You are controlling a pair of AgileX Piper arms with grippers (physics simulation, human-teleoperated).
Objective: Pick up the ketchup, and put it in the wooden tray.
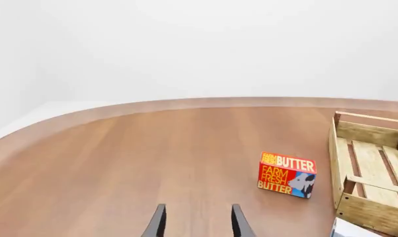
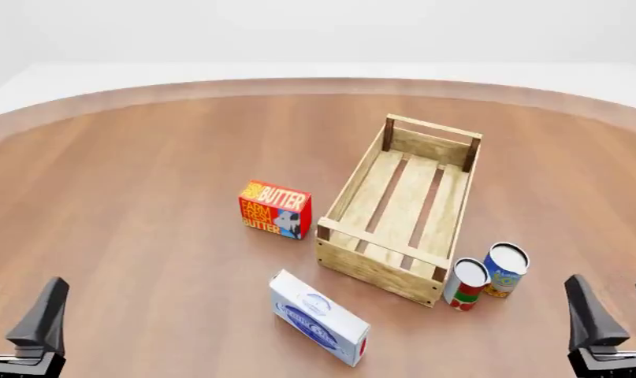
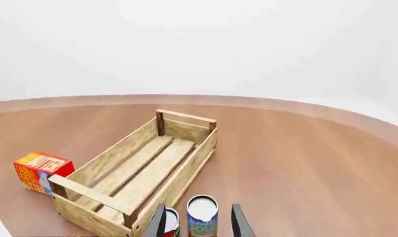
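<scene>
Lying on the table right of centre, the tray had its long axis running away from the arms, and its slatted floor held nothing. The ketchup could be located in the front and right wrist views.

Left gripper sat at the near left edge of the front view, low over the table, with its fingers spread apart and nothing between them. The left wrist view confirmed the gap, with only bare table beyond the tips. Right gripper sat at the near right edge, fingers likewise spread and holding nothing. In the right wrist view the fingers framed two cans ahead of them.

A butter box stood just left of the tray's near left corner, apart from it. A flat white-and-blue box lay nearer the arms, in front of the tray's near end. The ketchup, a red-and-white can, stood upright just beside the tray's near right corner. A blue can stood upright beside that can, on the side away from the tray.
</scene>
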